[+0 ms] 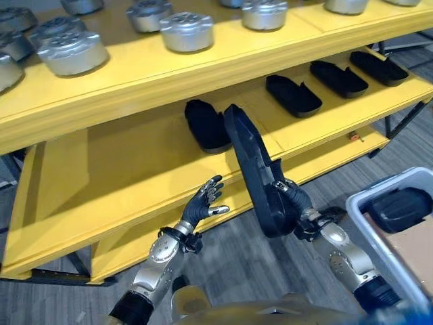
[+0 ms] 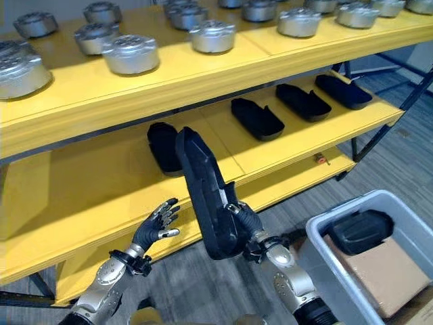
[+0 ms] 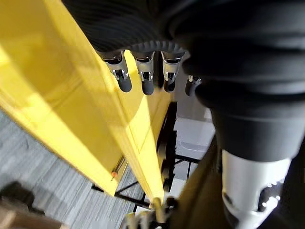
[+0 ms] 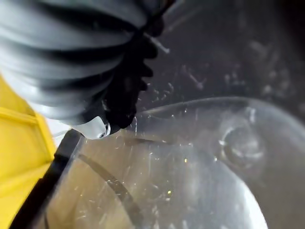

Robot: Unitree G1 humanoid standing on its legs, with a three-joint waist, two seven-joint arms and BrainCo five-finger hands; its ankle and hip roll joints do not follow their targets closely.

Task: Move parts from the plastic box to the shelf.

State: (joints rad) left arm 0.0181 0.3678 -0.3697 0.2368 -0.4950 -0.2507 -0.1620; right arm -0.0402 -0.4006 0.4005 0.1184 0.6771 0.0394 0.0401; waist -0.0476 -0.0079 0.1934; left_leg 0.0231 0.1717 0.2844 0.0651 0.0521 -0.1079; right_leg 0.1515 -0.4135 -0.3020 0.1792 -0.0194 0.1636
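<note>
**Long black part held upright before the middle shelf**

At the centre of the head view the right hand grips a long black part near its lower end — fingers curled round the edge — so that the part stands tilted, its upper end reaching up in front of the middle shelf of the yellow rack. The upper end sits just beside a black part already lying on that shelf; three more black parts lie in a row further toward the upper right.

The left hand hovers at centre-left, just left of the held part and apart from it — fingers straight and spread, holding nothing. In its wrist view the dark-tipped fingers point along the yellow shelf edge.

The top shelf carries round silver metal parts. At the lower right stands the grey plastic box, with another black part and a brown cardboard piece inside.
</note>
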